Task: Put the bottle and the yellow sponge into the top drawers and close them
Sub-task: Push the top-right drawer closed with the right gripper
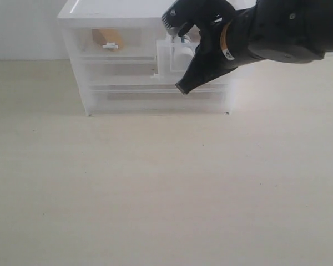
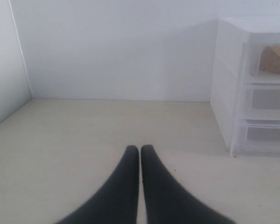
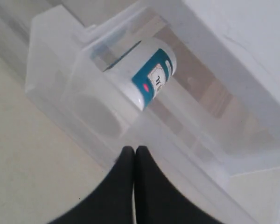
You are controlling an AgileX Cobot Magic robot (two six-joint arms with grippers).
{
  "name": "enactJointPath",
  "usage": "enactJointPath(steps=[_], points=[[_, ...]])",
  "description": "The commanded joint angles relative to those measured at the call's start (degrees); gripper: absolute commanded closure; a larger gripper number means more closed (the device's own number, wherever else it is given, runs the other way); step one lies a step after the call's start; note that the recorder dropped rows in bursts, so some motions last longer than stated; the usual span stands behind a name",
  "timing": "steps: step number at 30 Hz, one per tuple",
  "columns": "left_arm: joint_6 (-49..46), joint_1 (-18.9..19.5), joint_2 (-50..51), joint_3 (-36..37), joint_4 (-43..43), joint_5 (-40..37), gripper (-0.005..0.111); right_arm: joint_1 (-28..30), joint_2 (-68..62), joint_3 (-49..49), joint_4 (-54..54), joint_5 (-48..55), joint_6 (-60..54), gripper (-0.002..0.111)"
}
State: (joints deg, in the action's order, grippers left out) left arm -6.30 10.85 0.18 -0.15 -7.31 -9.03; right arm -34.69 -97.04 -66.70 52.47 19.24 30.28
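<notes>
Pale desk (image 1: 155, 194), white cabinet (image 1: 72, 33) at the back. Sponge (image 1: 106, 37) sits in the left top drawer (image 1: 130, 39), which looks shut. Bottle (image 3: 147, 77) lies on its side in the right top drawer (image 3: 51, 70), which is pulled out. Right fingers (image 3: 119, 186) pressed together, empty, near its front wall. Left fingers (image 2: 126, 186) likewise, off to the side. Risk: an off-centre push skews the drawer or shoves the light cabinet back.

The right arm (image 1: 277, 30) comes in over the far right corner of the tabletop (image 1: 166, 194), wrist tipped downward, right gripper (image 1: 182, 88) pinched closed and empty — the left gripper (image 2: 140, 150) likewise, fingers pressed together.
</notes>
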Motion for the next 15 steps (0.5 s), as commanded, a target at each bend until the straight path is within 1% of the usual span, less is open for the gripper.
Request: enactJointPath(steps=[1,3,6,10,13,15], points=[[0.25,-0.19,-0.18,0.15,-0.37,-0.02,0.103,2.48,-5.47,-5.88,1.20,-0.29,2.91,0.109],[0.25,-0.19,-0.18,0.15,-0.37,-0.02,0.103,3.65,-7.69,-8.65,1.32,-0.77,5.66,0.109],[0.25,-0.19,-0.18,0.15,-0.37,-0.02,0.103,5.12,-9.59,-11.66,1.42,-1.28,13.31,0.109],[0.25,-0.19,-0.18,0.15,-0.37,-0.02,0.103,6.03,-9.42,-12.27,-0.24,-0.52,18.86,0.109],[0.25,-0.19,-0.18,0.15,-0.37,-0.02,0.103,5.60,-6.47,-9.57,-2.95,2.92,16.51,0.109],[0.25,-0.19,-0.18,0.15,-0.37,-0.02,0.103,5.56,-1.68,-4.05,-2.22,1.87,15.27,0.109]])
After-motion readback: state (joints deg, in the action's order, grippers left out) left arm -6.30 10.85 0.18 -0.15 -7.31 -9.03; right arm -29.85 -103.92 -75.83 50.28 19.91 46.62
